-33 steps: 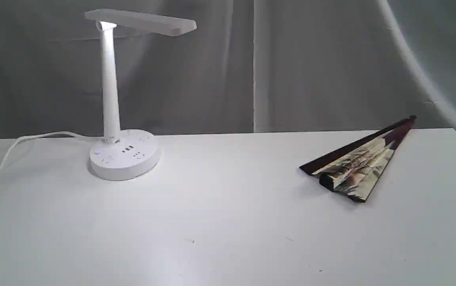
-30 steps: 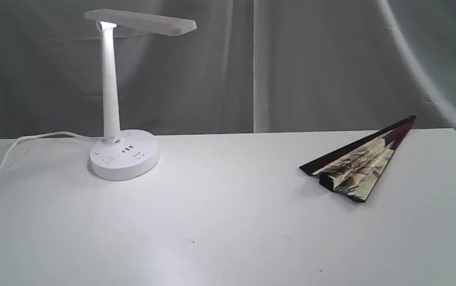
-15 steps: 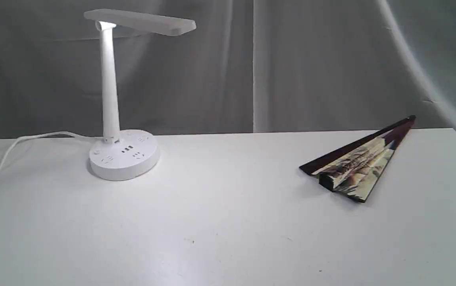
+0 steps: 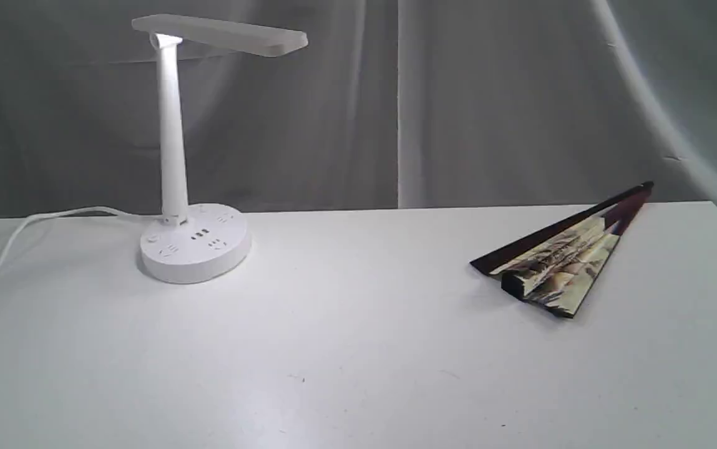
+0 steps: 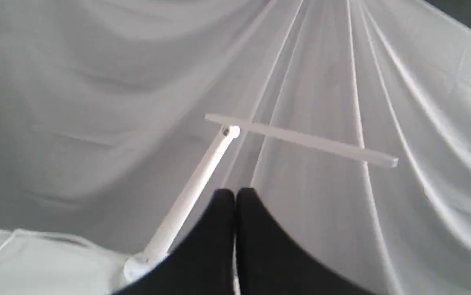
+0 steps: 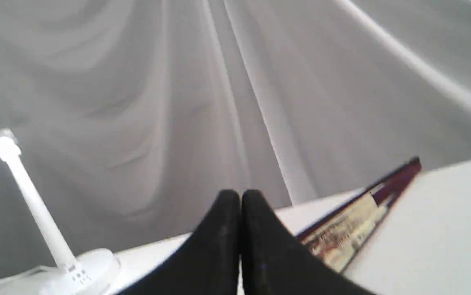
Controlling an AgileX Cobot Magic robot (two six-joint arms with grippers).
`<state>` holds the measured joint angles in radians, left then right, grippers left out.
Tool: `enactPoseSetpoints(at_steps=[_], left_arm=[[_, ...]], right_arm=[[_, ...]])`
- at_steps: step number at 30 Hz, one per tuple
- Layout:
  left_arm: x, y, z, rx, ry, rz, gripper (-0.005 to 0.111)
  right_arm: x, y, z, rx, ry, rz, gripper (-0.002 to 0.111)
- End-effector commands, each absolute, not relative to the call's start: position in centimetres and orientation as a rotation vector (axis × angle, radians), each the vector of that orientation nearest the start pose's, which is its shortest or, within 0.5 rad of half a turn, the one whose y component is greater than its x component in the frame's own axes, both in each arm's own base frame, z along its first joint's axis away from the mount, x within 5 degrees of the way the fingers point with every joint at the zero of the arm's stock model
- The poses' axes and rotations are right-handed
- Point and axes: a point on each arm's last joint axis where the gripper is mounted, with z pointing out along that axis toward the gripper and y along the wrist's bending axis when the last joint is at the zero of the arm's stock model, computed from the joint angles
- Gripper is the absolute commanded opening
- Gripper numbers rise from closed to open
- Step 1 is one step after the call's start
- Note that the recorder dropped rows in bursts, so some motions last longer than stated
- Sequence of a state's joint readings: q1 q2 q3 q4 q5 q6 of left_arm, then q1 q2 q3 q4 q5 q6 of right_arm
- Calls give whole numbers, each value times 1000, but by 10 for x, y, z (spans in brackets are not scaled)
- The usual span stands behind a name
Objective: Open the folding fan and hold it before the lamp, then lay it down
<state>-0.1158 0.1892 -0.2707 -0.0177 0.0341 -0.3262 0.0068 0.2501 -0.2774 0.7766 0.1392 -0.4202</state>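
Observation:
The folding fan (image 4: pixel 561 259) lies on the white table at the right, only slightly spread, with its dark maroon guards and painted cream paper showing. The right wrist view also catches the fan (image 6: pixel 354 223), beyond my right gripper (image 6: pixel 240 196), which is shut and empty, apart from it. The white lamp (image 4: pixel 174 149) stands at the back left with its flat head pointing right. In the left wrist view the lamp (image 5: pixel 202 180) rises beyond my left gripper (image 5: pixel 235 194), which is shut and holds nothing. Neither arm shows in the exterior view.
The lamp's white cord (image 4: pixel 15 240) trails off the left side of the table (image 4: pixel 346 337). A grey curtain (image 4: pixel 458 106) hangs behind the table's far edge. The table's right edge lies just past the fan.

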Motion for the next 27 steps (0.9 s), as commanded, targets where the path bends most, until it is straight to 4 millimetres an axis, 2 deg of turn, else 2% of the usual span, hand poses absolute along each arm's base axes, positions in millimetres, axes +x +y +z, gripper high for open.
enactPoseSetpoints(at_steps=[1,6,10,14,17,20,24,27], left_arm=[[88,-11,279,-183,1594,-365,0],[122,-15,267,-110,1692,-282,0],[145,-21,258,11,1709,-221,0],[170,-29,241,129,1751,-208,0],[185,-37,226,221,1771,-225,0],[198,-42,211,254,1780,-268,0],[212,-48,190,257,1800,-326,0],[217,-54,179,325,1779,-370,0]], right_arm=[[98,8,270,205,1703,316,0],[132,12,265,171,1913,314,0],[170,16,265,128,2063,320,0],[209,16,260,84,2160,288,0],[238,16,253,14,2219,249,0],[263,16,243,16,2272,252,0],[295,19,232,-27,2344,282,0],[326,26,229,-117,2379,318,0]])
